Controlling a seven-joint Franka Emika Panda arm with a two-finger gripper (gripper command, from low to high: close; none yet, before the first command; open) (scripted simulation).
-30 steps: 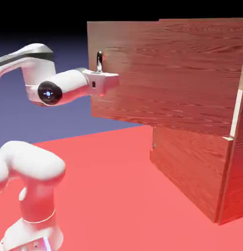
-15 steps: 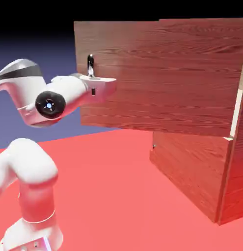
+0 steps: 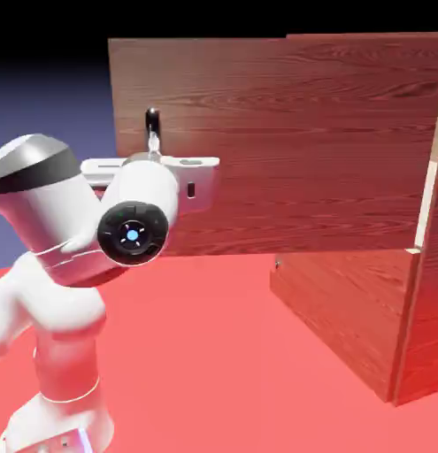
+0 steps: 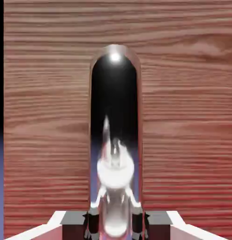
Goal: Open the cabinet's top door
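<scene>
The arm [image 3: 76,239] folds near its base, its hand level and pointed at the top door [image 3: 284,142]. The gripper [image 4: 116,224] is clamped tight on the handle [image 3: 152,133], the metal bar filling the hand view between the fingertips [image 4: 93,220]. Compared with a second ago, the door has swung farther out: its handle edge sits more toward the exterior view's left, and the hand has gone with it. One cabinet [image 3: 417,336] stands on the right, with two doors, the lower door [image 3: 337,310] closed, and two handles
</scene>
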